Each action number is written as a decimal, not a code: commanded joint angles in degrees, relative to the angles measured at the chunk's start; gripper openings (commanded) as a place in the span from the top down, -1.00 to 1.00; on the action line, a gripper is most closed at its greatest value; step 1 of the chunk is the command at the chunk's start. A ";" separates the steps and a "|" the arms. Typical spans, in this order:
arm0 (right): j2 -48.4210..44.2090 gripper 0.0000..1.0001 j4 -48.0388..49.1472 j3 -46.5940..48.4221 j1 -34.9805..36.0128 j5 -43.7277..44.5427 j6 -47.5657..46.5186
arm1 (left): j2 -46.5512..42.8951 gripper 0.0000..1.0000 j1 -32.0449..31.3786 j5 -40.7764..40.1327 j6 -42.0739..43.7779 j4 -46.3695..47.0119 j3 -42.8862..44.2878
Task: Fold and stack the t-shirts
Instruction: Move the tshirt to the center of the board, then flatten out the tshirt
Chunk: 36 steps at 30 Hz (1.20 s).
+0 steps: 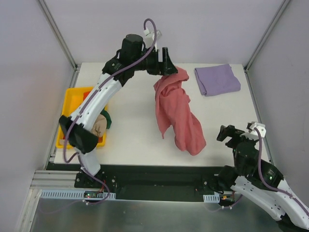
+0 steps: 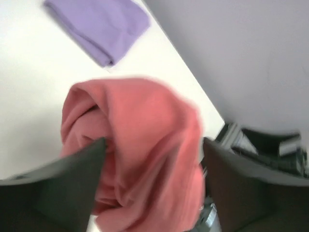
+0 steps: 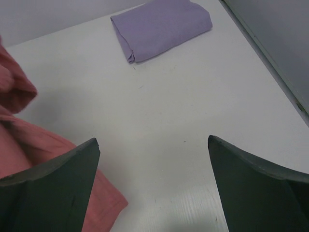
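Red shirt, top view: the red shirt point(image 1: 178, 113) is soft, matte cloth in a long crumpled rope. It runs from the upper middle of the frame down to the centre right of the white surface point(image 1: 130, 135), with its top bunch at the left tool point(image 1: 168, 65).
Purple shirt, top view: the purple shirt point(image 1: 217, 79) is folded into a flat, neat rectangle at the upper right.
Bin, top view: a hard yellow plastic bin point(image 1: 72, 99) sits at the left edge, with beige and green cloth heaped in it under the left arm.
Right tool, top view: the right tool point(image 1: 226, 133) sits low at the right and touches nothing.
Left tool, left wrist view: the tool point(image 2: 153, 142) is spread, and the blurred, thickly rolled red shirt point(image 2: 140, 125) sits loosely between the fingers. I cannot tell whether any cloth is caught on them.
Risk, left wrist view: limp cloth let go in a twist would likely land as a wad, with sleeves and hem buried, so there would be no clean edge to fold. A snagged layer could drag when the arm lifts.
Right tool, right wrist view: the tool point(image 3: 152, 140) is spread wide over bare surface and pinches nothing.
Risk, right wrist view: the red shirt's hem point(image 3: 104, 208) lies at the lower left, just beside the left finger. A careless reach could grab several layers, or sweep toward the purple shirt point(image 3: 161, 26) and spoil its fold.
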 commanded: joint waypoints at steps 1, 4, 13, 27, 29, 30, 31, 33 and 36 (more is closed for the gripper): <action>6.13 -0.93 -0.86 1.49 -0.05 0.26 0.59 | 13.90 -0.98 9.15 -3.80 -1.04 -7.89 11.06; 10.87 -0.93 -1.13 2.28 -0.13 -0.19 1.38 | 17.02 -0.98 14.17 0.88 -3.16 -11.43 9.80; 28.27 -0.93 -1.39 5.62 -3.37 -8.60 5.06 | -10.11 -0.98 10.24 -25.99 -2.96 -7.93 -33.78; 34.27 -0.93 3.00 -5.09 -17.27 -32.79 21.42 | -16.84 -0.53 3.55 -13.54 -10.71 7.80 -65.20; 32.95 -0.93 3.61 -6.85 -17.80 -33.67 22.47 | -13.15 -0.40 2.67 -13.00 -11.42 9.39 -64.68; 32.25 -0.93 4.31 -8.08 -17.89 -34.11 22.74 | -11.13 -0.33 2.24 -13.00 -11.85 9.66 -64.24; 31.81 -0.93 4.93 -8.96 -18.15 -34.46 23.00 | -8.68 -0.25 1.88 -12.57 -12.12 10.27 -63.71; 31.19 -0.93 5.28 -10.11 -18.59 -34.38 23.62 | -5.85 -0.08 0.92 -11.95 -12.12 10.63 -62.83; 30.84 -0.93 4.85 -10.64 -18.77 -33.33 24.85 | -3.65 0.19 0.30 -10.73 -12.03 10.45 -62.47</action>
